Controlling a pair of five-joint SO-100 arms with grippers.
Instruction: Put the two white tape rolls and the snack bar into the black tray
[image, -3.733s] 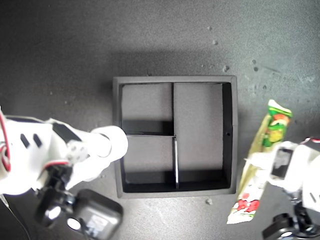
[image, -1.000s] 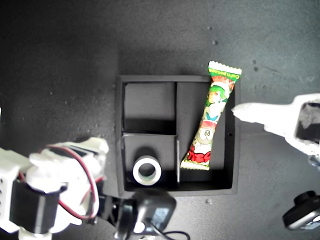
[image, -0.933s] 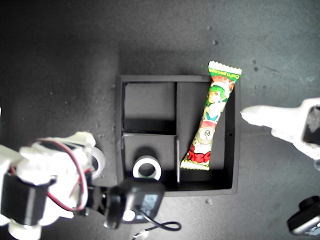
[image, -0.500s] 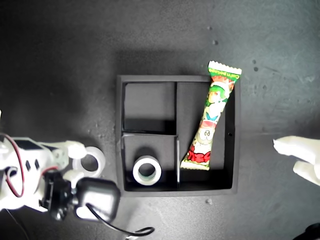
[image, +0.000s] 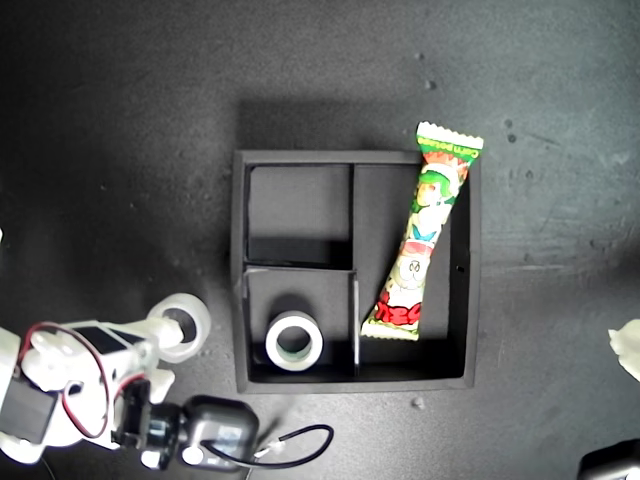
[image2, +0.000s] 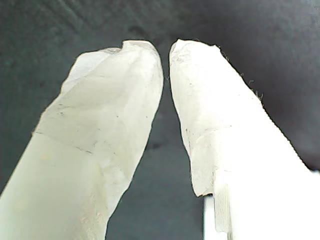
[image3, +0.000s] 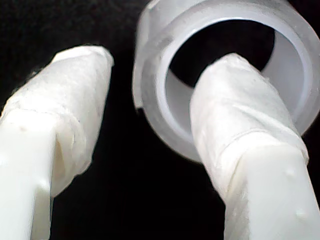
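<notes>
The black tray (image: 235, 300) sits mid-frame in the exterior view. Its lower small compartment holds one white tape roll (image: 294, 339); the snack bar (image: 421, 236) lies slanted in the long compartment, its top end over the upper wall. The upper small compartment holds nothing. The second tape roll (image: 181, 325) lies on the dark surface (image: 120, 150) just left of the tray, my second gripper (image3: 150, 100) with fingers apart, one inside the ring. My first gripper (image2: 165, 55) has its fingers nearly together around nothing.
</notes>
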